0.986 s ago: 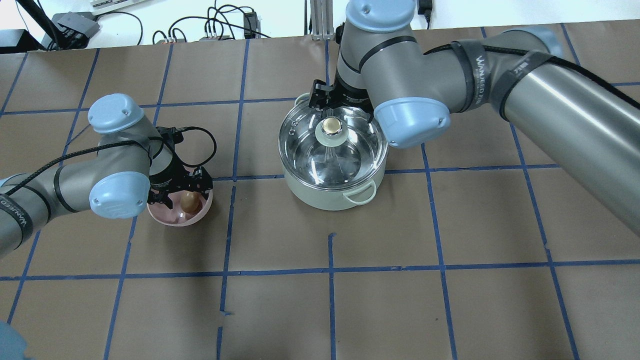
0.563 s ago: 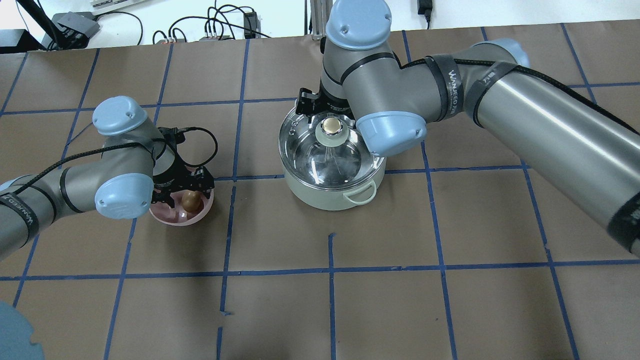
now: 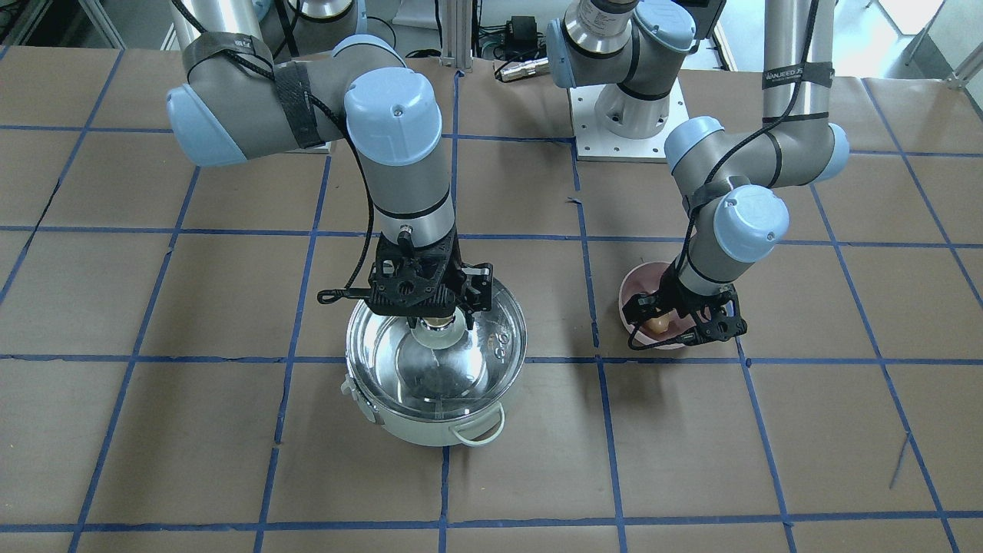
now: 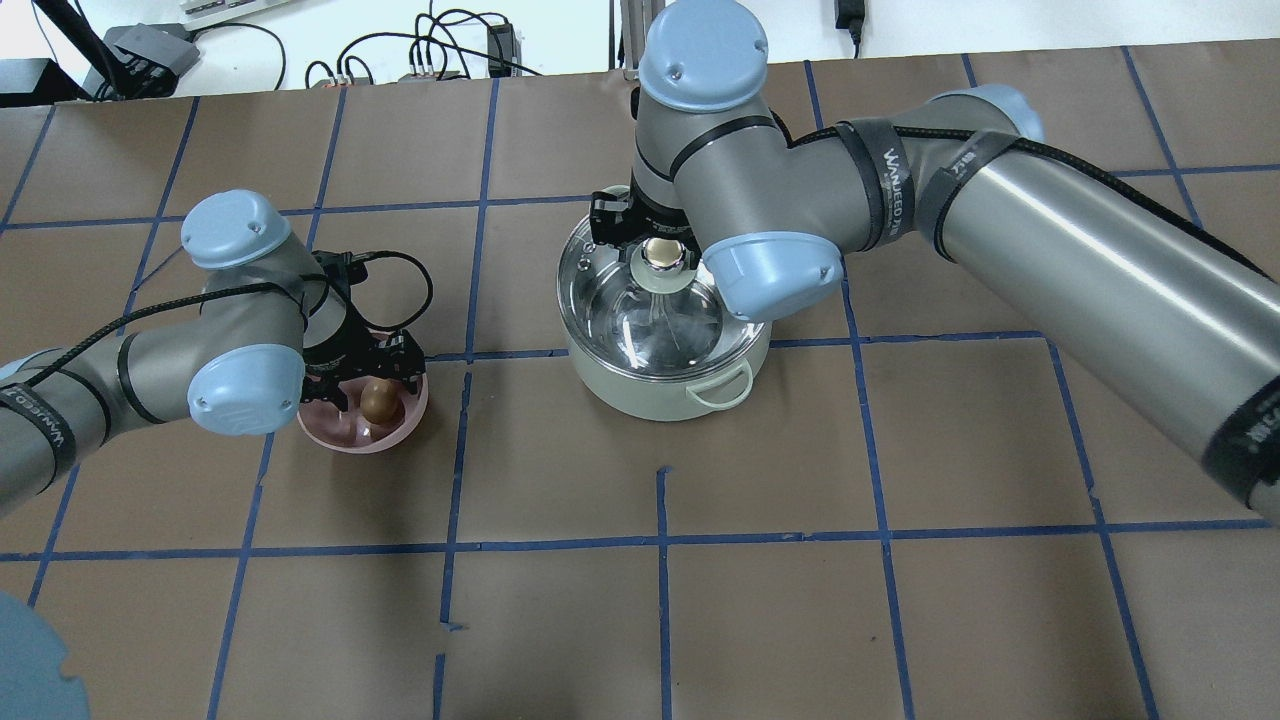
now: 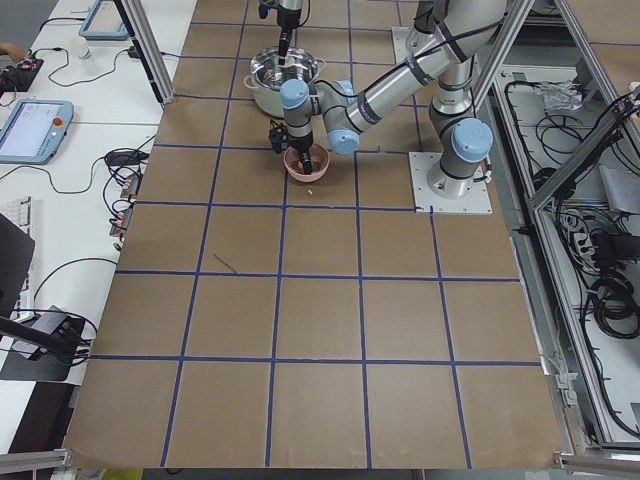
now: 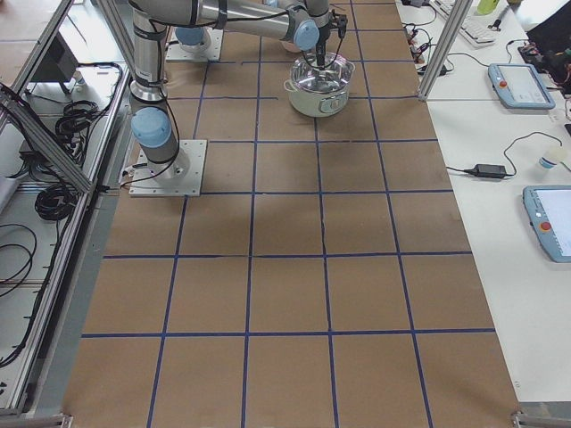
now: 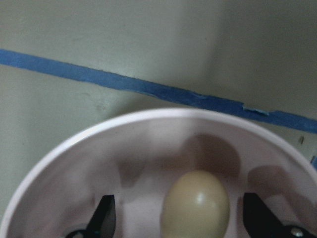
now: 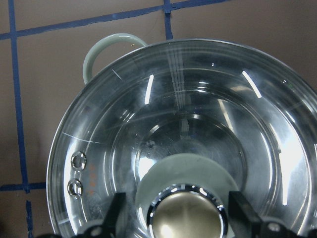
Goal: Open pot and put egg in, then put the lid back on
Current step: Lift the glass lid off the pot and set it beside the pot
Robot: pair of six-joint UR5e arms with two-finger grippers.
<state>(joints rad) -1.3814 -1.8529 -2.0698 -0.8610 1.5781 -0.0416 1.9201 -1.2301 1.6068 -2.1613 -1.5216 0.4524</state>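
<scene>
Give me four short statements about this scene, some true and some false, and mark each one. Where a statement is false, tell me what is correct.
1. The lid sits on the pot. True.
2. The egg lies inside the pot. False: it lies in the pink bowl.
3. The left end effector is open, with one finger on each side of the egg. True.
4. The right end effector hangs over the bowl. False: it is at the lid's knob, open, with a finger on each side of it.
</scene>
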